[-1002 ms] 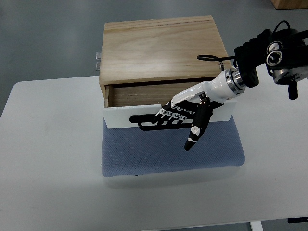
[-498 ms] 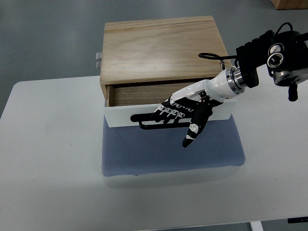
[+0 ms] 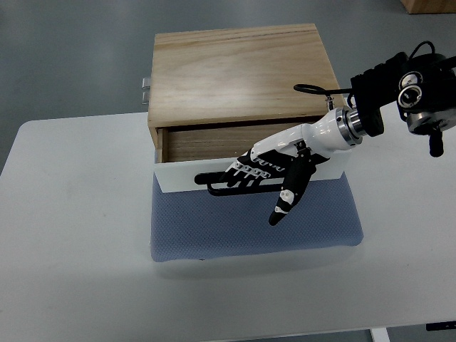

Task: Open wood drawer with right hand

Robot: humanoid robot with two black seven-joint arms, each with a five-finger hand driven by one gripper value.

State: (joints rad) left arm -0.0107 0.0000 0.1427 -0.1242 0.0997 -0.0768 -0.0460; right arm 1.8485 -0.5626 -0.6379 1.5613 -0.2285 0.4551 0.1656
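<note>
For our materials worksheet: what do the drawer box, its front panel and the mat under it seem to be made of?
Drawer box: pale unvarnished-looking wood, visible grain. Front panel: smooth white, painted or laminate; unclear which. Handle under the right hand: black, material unclear. Mat: blue-grey, dotted weave, probably fabric or foam.

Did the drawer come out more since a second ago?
Yes, a little. The right hand, open at the black handle, pulled the white-fronted drawer slightly toward the camera, so a bit more of its wooden inside shows. The wooden box, blue mat and table stayed put.
</note>
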